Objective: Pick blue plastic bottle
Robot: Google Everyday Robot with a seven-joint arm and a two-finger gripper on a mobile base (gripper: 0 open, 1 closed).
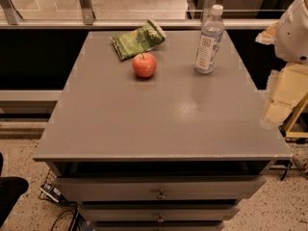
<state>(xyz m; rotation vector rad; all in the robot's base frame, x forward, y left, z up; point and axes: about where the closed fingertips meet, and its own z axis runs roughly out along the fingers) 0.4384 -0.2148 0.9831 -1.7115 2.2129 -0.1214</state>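
Gripper (281, 97) sits at the right border of the view, about 3 o'clock, beyond the right edge of the grey table (159, 119). Whether it is open or closed I cannot tell. The blue plastic bottle (210, 40) stands upright on the tabletop's far right part, at about 10 o'clock from the gripper and well apart from it. A red apple (144, 65) rests at 8 o'clock from the bottle, with a green snack bag (138, 39) just behind the apple.
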